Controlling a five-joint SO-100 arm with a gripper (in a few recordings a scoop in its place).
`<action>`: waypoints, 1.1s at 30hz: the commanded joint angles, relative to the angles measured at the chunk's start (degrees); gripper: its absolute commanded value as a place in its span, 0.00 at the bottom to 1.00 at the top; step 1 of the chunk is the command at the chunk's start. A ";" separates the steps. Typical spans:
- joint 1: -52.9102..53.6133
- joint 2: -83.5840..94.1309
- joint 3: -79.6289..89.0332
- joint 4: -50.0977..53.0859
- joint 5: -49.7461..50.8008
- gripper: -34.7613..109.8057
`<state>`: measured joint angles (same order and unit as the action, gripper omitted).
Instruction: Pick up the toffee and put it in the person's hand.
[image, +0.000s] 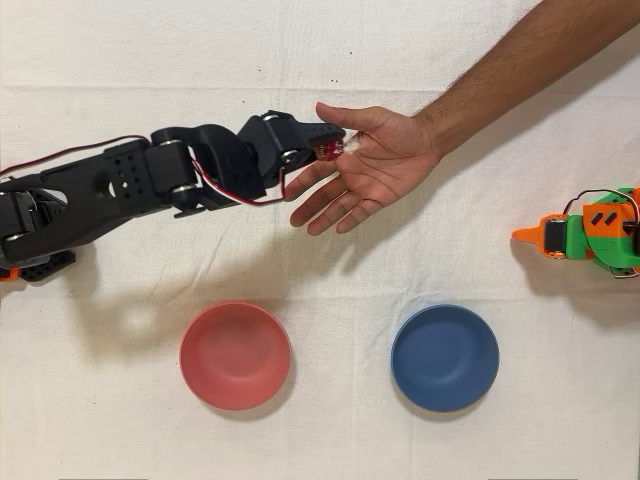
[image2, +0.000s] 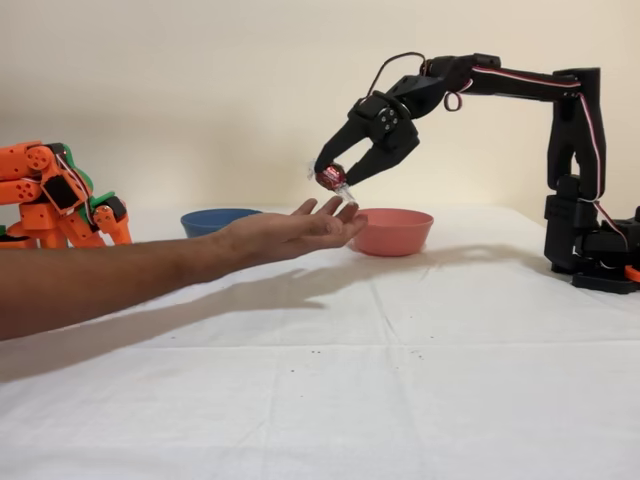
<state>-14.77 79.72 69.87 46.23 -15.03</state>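
Above, the gripper (image2: 336, 176) pinches the toffee (image2: 331, 178) just over the fingers of the open hand (image: 370, 165); whether they touch cannot be told. Nearby on the worktop (image: 320, 420) sit a red bowl (image: 235, 355) and a blue bowl (image: 445, 357). An idle orange arm (image: 590, 232) is cut off at the frame edge in the overhead view.

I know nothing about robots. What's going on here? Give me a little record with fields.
arm: black, reaching out above the table
gripper: shut on the toffee, held just above the person's hand
person's hand: open, palm up, under the toffee
toffee released: not yet
red bowl: nothing visible inside
blue bowl: nothing visible inside
orange arm: idle at the side
surface: white cloth
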 joint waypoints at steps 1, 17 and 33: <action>0.35 0.97 -5.80 -3.34 -1.76 0.32; 3.87 -5.01 -6.33 -9.84 -7.12 0.31; 4.75 -4.22 -4.57 -9.67 -5.62 0.33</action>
<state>-10.20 71.81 66.27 36.39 -21.36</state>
